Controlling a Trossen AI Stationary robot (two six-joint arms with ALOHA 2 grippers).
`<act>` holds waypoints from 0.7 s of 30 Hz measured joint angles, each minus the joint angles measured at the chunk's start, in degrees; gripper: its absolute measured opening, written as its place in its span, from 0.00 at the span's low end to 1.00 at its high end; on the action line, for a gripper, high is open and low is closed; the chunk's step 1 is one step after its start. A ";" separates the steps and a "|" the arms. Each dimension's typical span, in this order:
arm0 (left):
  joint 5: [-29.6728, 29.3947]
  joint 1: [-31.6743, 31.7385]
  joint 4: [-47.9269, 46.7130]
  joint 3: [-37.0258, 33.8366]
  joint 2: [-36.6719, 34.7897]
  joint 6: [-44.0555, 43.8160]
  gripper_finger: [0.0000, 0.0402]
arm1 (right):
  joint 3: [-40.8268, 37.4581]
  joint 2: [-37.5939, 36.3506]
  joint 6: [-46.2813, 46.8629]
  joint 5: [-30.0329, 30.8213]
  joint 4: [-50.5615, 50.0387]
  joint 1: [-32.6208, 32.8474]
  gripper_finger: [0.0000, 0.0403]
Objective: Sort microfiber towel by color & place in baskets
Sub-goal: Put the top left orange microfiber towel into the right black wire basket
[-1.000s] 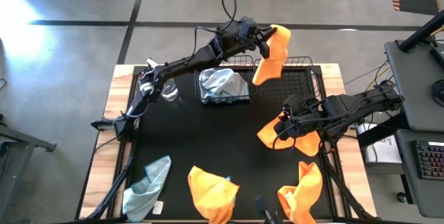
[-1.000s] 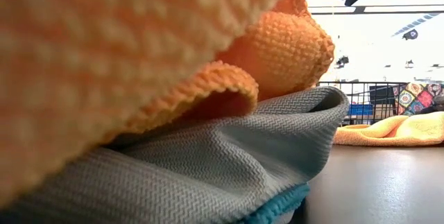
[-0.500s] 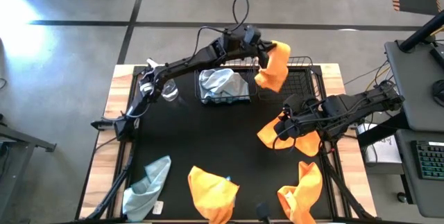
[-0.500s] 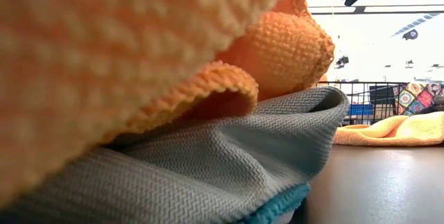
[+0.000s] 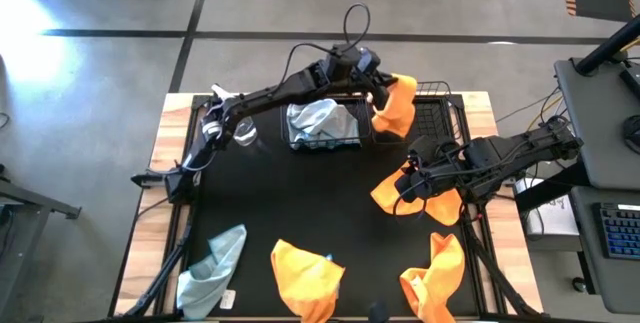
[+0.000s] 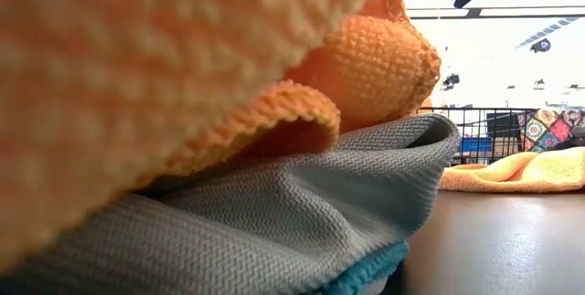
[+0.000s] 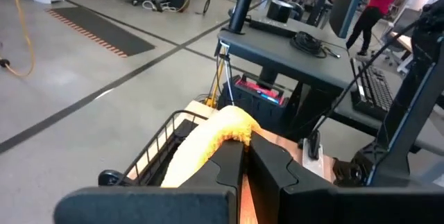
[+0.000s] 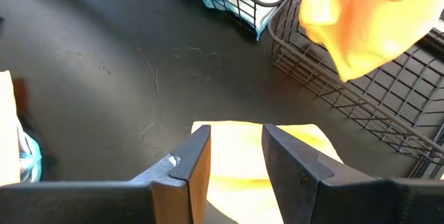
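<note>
My left gripper (image 5: 376,75) is at the table's far side, shut on an orange towel (image 5: 396,105) that hangs over the right black wire basket (image 5: 432,115). The left basket (image 5: 322,123) holds pale blue-grey towels. My right gripper (image 5: 409,185) is open, low over another orange towel (image 5: 392,195) that lies flat on the table; that towel (image 8: 244,156) shows between its fingers. In the right wrist view the hanging towel (image 8: 368,23) droops over the right basket's mesh (image 8: 347,92). My left gripper pinches the orange towel by a bunched upper part (image 7: 232,135) between its two shut fingers (image 7: 267,165), coming from the left. The towel hangs slack below them over the right basket (image 7: 161,146). My right gripper has a finger on either side of the flat orange towel; whether it touches, I cannot tell.
Near the table's near edge lie a blue-grey towel (image 5: 212,268) and two orange towels (image 5: 308,275) (image 5: 436,273). A clear spray bottle (image 5: 240,129) stands left of the baskets. In the low view, an orange towel (image 6: 183,57) and a grey towel (image 6: 274,222) close to the lens block most of the sight.
My left gripper has come down toward the right basket, shifting slightly toward the table's near edge, still shut. The orange towel has dropped with it and now hangs lower and more bunched over the basket. My right arm has kept still.
</note>
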 joint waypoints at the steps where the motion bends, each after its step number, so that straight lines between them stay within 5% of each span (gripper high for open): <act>1: 0.01 -0.02 -0.07 0.01 0.00 0.00 0.00 | 0.00 0.00 0.00 0.00 0.00 0.00 0.31; 10: 0.01 -0.13 -1.50 0.01 0.00 -0.22 0.02 | 0.00 0.00 0.00 0.00 0.00 0.00 0.31; 21: -0.01 -0.13 -3.12 0.01 0.00 -0.31 0.26 | -0.01 0.00 -0.02 0.00 0.00 0.00 0.31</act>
